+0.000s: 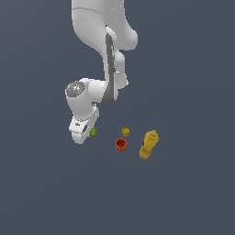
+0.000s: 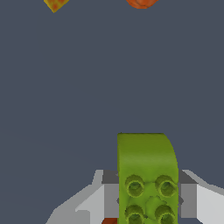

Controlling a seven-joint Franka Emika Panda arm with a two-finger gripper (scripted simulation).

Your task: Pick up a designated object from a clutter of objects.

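The red cup (image 1: 120, 145) is seen right of centre in the exterior view; its contents cannot be told. The green brick (image 2: 147, 179) is clamped between the closed-in gripper (image 2: 146, 199) fingers, long axis along them, studs facing the wrist camera.

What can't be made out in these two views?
- Green brick: exterior view, mostly hidden behind the hand.
- Lower end of the brick: wrist view, cut by the frame edge.
- Red cup: wrist view, cut off; contents unclear in exterior view.
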